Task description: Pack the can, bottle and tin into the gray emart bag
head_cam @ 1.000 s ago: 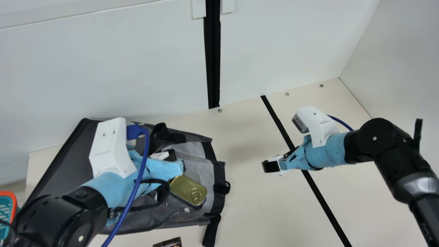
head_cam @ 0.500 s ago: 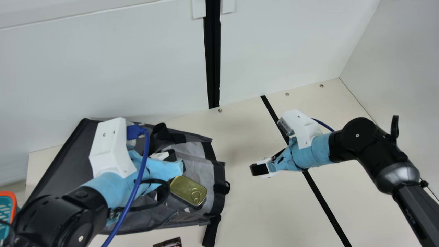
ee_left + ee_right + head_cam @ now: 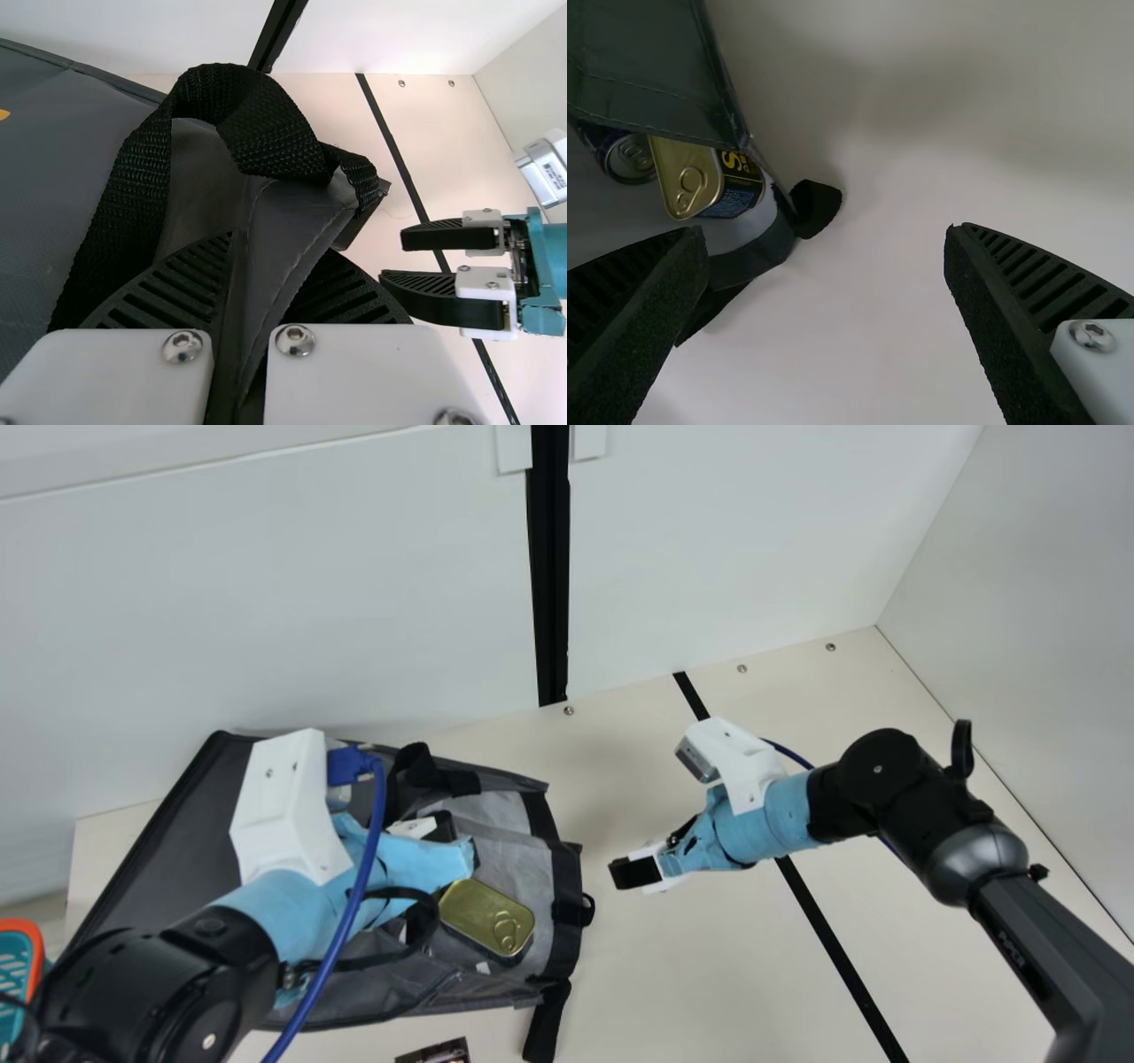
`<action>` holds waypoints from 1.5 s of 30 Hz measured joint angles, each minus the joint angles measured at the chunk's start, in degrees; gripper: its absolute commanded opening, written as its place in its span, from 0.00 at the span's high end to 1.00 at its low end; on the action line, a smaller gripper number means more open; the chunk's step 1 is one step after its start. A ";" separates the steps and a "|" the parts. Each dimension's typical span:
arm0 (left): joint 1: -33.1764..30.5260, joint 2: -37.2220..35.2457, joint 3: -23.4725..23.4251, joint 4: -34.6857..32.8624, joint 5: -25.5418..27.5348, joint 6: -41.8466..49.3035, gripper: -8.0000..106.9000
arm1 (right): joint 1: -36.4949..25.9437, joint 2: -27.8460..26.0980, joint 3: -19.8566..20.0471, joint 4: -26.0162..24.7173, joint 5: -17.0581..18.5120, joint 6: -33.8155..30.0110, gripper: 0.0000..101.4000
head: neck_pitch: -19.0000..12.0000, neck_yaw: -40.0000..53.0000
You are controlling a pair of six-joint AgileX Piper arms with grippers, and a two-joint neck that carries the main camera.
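Main view from above, angled down, both wrist views closer, gray bag (image 3: 182,850) in all

OK so right gripper (image 3: 622,873) has slid well over toward gray bag (image 3: 168,841) in main view, gap between them way smaller than one second ago. Sits slightly lower in view too. Rest of right arm came along, and its white camera mount (image 3: 737,766) now covers part of black table stripe (image 3: 833,948) visible earlier.

Black jointed arms (image 3: 133,992), light-blue wraps (image 3: 766,819), white screwed camera housings (image 3: 288,806), ribbed black fingers (image 3: 1032,279); glossy blue cable (image 3: 354,903) at eight o'clock.
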 measured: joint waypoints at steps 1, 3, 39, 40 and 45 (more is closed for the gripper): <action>0.00 0.00 0.00 0.00 0.00 0.00 0.84 | 0.23 0.32 -0.07 0.26 0.00 -0.22 0.10 | 0.00 0.00; 0.00 0.00 0.00 0.00 0.00 0.00 0.84 | 0.77 1.07 -0.34 0.84 0.05 -0.90 0.10 | 0.00 0.09; 0.00 0.00 0.00 0.00 0.00 0.00 0.84 | 8.85 16.00 -5.81 10.40 0.78 -10.23 0.10 | 0.09 0.09; 0.00 0.00 0.00 0.00 0.00 0.00 0.84 | 8.99 16.65 -6.13 10.71 0.91 -10.50 0.10 | 0.00 0.00; 0.00 0.00 0.00 0.00 0.00 0.00 0.84 | 9.73 18.97 -7.53 12.52 1.14 -11.48 0.10 | 0.00 0.00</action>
